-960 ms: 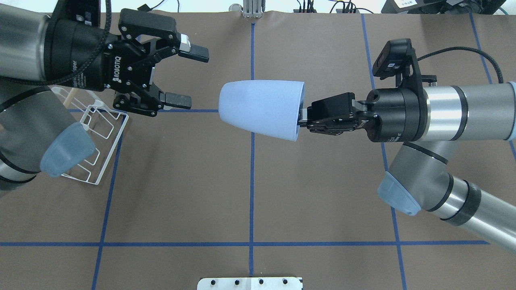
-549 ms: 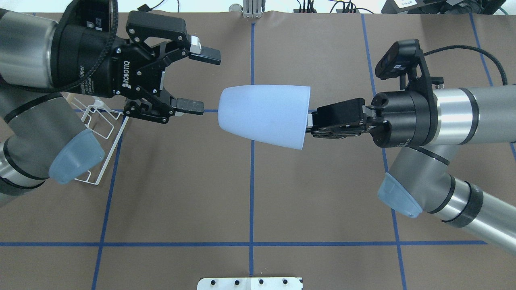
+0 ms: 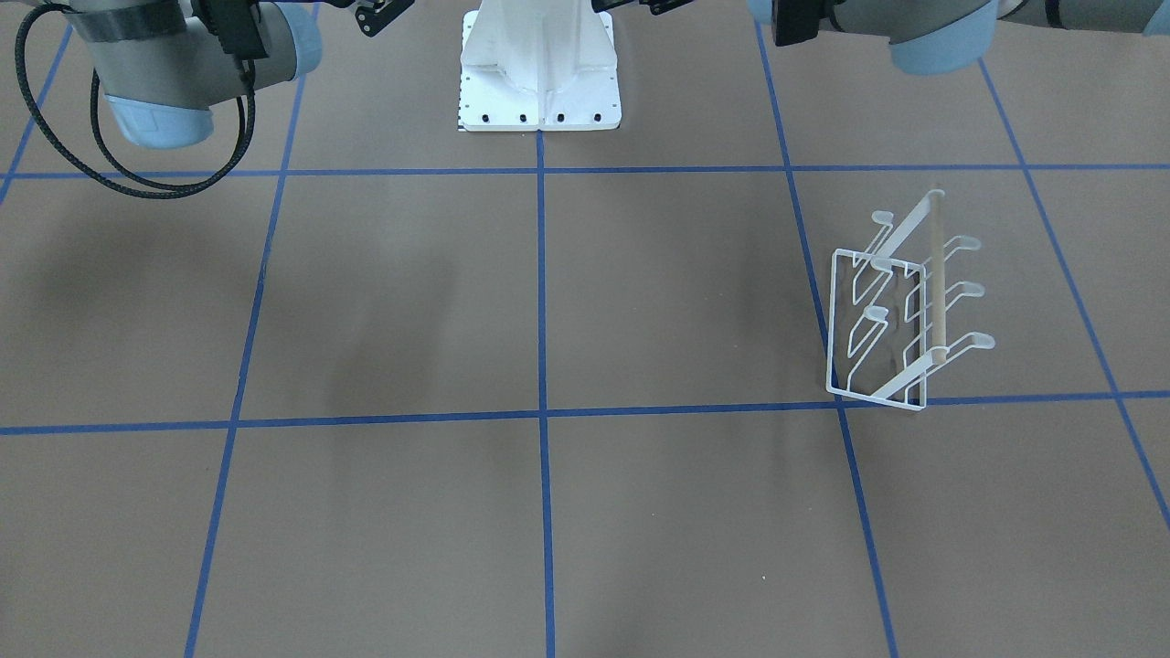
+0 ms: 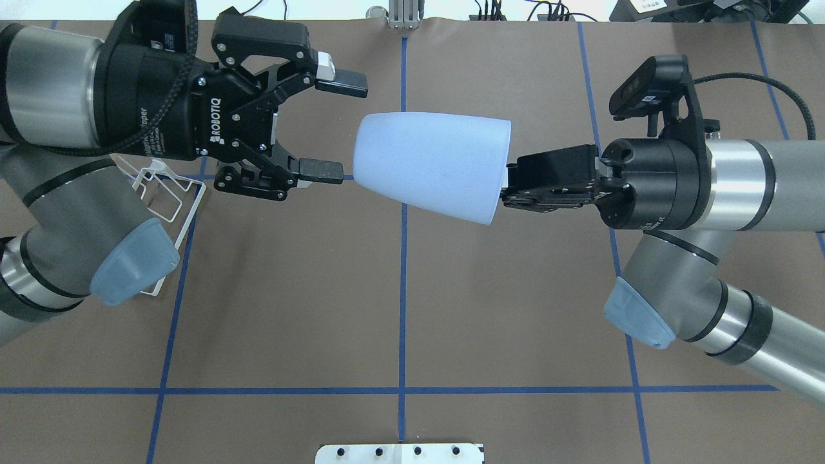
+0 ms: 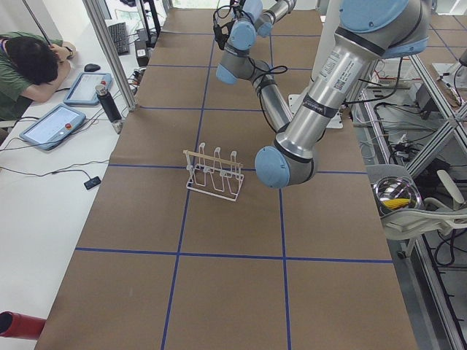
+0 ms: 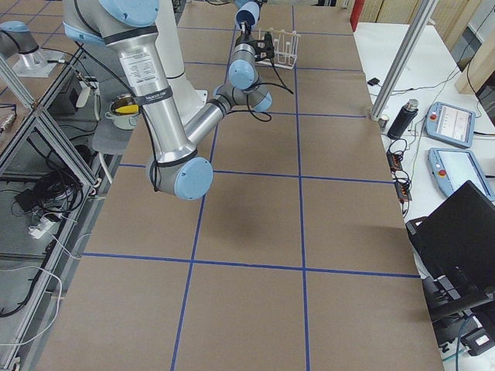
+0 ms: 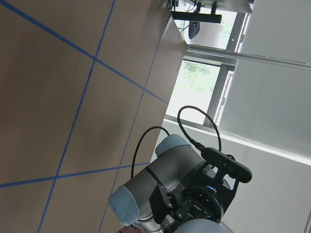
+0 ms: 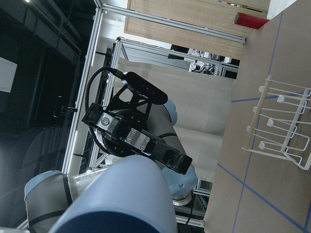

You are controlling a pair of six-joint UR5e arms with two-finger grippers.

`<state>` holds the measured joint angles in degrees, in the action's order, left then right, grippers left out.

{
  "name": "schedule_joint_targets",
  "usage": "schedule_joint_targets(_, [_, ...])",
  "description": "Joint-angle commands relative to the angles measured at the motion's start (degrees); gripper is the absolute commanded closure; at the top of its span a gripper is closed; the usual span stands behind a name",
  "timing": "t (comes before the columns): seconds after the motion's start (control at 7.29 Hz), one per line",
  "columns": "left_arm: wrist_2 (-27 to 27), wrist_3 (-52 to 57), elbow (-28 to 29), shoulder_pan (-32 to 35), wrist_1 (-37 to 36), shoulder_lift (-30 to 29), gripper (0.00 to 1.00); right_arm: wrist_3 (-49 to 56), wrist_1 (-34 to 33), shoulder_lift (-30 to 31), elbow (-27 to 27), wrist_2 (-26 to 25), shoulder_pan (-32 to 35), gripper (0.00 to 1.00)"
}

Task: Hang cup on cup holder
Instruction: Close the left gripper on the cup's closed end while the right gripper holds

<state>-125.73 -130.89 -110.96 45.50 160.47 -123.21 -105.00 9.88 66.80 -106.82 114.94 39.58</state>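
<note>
Mid-air handover, I judge — right gripper [image 4: 506, 187] clamps the cup [image 4: 432, 167] by its rim, left gripper [image 4: 338, 125] spread wide near its base — next it should close there, then go to the rack [image 3: 900, 311].

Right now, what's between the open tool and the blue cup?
Nothing. The overhead view shows just a narrow bare gap between the open left tool and the cup, held at its rim by the right tool.

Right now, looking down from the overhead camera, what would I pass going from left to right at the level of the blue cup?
A white wire rack → open black left gripper → light-blue tapered plastic cup, held sideways → black right gripper pinching the cup's rim.
</note>
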Motion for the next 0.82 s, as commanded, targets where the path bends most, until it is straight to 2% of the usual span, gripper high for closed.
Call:
schedule_joint_targets(0.0, [2.07,-0.51,0.04,-0.94,1.25,-0.11,0.02,0.23,1.89,0.00,0.82,-2.52,-0.21,1.00])
schedule_joint_targets(0.41, [2.07,-0.59,-0.05,-0.94,1.34,-0.02,0.02,0.76,3.04,0.70,1.62,-5.60,-2.75,1.00])
schedule_joint_targets(0.55, [2.15,-0.59,0.04,-0.94,1.34,-0.02,0.02,1.80,5.91,0.79,2.66,-8.82,-5.11,1.00])
schedule_joint_targets(0.69, [2.50,-0.59,0.04,-0.94,1.34,-0.02,0.02,2.69,8.20,0.79,3.89,-9.55,-5.91,1.00])
